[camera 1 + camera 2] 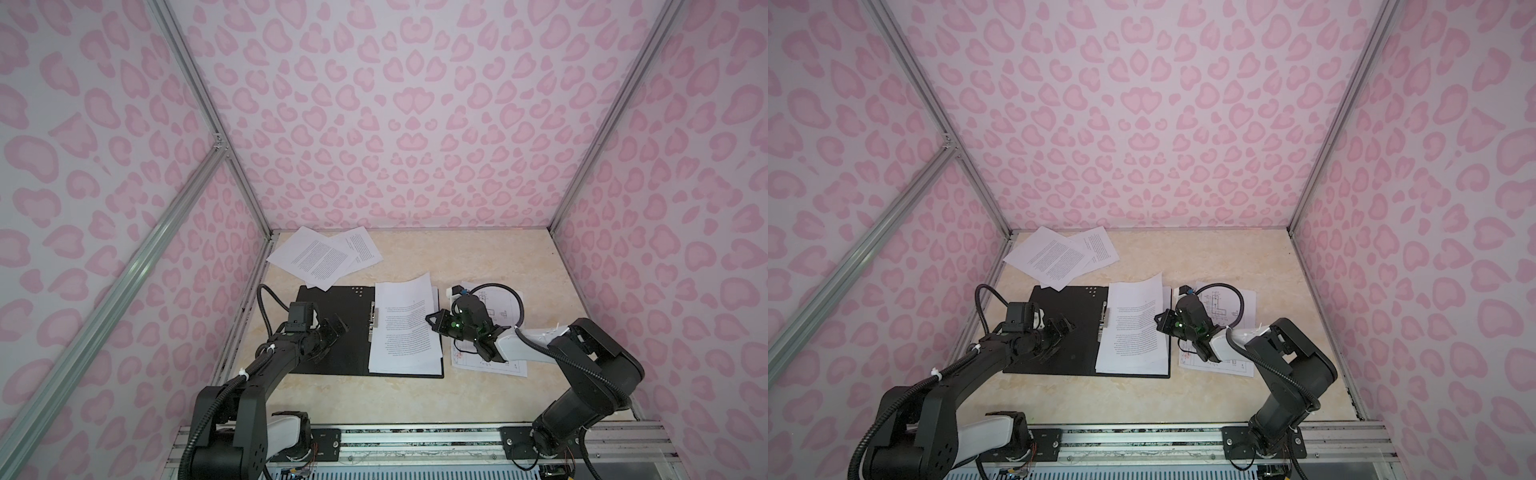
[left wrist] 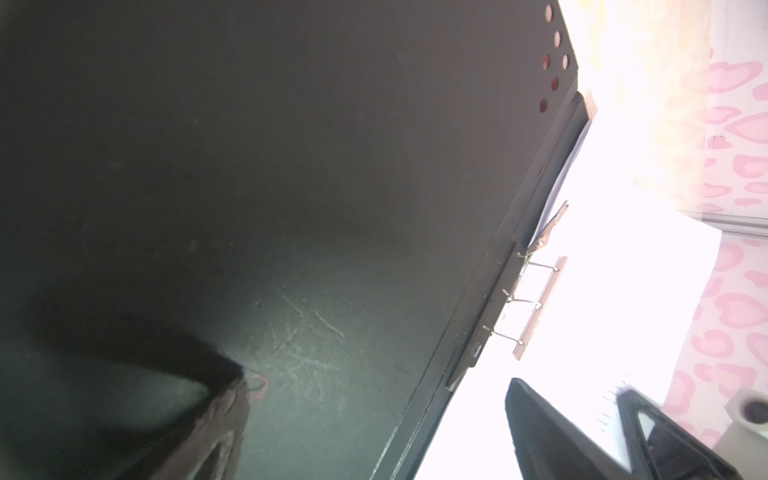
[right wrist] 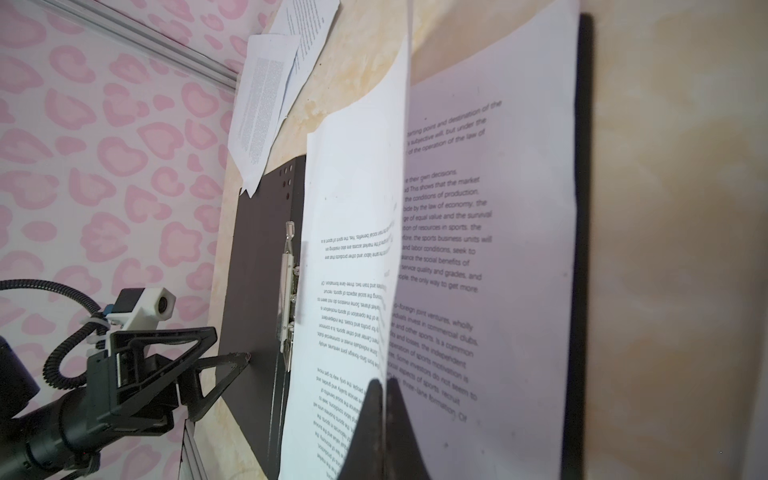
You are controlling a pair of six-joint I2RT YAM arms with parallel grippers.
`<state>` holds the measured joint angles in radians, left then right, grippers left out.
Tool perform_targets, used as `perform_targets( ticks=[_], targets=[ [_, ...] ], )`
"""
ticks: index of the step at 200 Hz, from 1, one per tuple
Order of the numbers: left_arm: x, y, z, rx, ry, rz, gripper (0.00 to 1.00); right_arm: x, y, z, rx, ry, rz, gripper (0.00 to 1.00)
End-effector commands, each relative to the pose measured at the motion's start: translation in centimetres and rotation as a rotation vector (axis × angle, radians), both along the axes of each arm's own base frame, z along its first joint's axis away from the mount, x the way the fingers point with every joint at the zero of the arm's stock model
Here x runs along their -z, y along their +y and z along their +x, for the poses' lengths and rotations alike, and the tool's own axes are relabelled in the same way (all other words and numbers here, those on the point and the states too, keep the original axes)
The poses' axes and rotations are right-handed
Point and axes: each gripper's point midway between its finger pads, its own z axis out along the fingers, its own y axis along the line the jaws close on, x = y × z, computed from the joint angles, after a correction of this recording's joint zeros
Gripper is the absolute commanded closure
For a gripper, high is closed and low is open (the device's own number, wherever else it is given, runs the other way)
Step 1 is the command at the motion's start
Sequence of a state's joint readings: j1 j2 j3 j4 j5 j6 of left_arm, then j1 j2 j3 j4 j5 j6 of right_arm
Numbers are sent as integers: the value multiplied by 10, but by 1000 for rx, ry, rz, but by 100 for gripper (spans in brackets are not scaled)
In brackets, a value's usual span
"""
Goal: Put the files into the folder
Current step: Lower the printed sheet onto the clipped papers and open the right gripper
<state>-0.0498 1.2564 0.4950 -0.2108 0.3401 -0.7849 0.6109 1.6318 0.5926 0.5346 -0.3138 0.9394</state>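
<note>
Pink-walled booth, beige counter [image 1: 478, 266]. Folder [image 1: 332, 299]: open, black inside up. Right claw [image 1: 430, 321]: pinched on top sheet [image 1: 405, 316] over right half. Left claw [image 1: 332, 327]: wide, empty. Step, likely: seating sheet; next: release, fetch loose sheets [image 1: 320, 255].

- The folder [image 2: 332, 187] shows you a matt black inner face, dull and finely scuffed with pale scratches.
- Its spine clip [image 3: 287, 299] is bare metal, silvery and glossy.
- The top sheet [image 3: 353, 257] you see is thin white paper, matt, limp enough to curl, with black print.
- The table [image 1: 478, 257] under them reads as a smooth cream marbled surface with a soft sheen.
- The left gripper [image 3: 232, 343] looks like matt black plastic; the camera housing [image 3: 145, 307] mounted on it is white plastic.
- The frame rails [image 1: 199, 95] are ribbed, satin-finished metal.
- The walls [image 1: 415, 124] look matt, printed in pink.
</note>
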Motion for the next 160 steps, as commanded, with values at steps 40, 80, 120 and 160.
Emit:
perform_targets(
  ticks=[40,80,120,160],
  targets=[
    [24,9,-31,-28,144,47,2,6,5,-1,66,11,6,100],
    [24,9,-33,-30,143,49,2,8,10,-5,67,18,9,100],
    [25,11,-34,-40,145,54,2,6,2,-9,98,18,-8,100],
    [23,11,-32,-43,141,54,2,4,-1,-13,104,11,-36,97]
  ],
)
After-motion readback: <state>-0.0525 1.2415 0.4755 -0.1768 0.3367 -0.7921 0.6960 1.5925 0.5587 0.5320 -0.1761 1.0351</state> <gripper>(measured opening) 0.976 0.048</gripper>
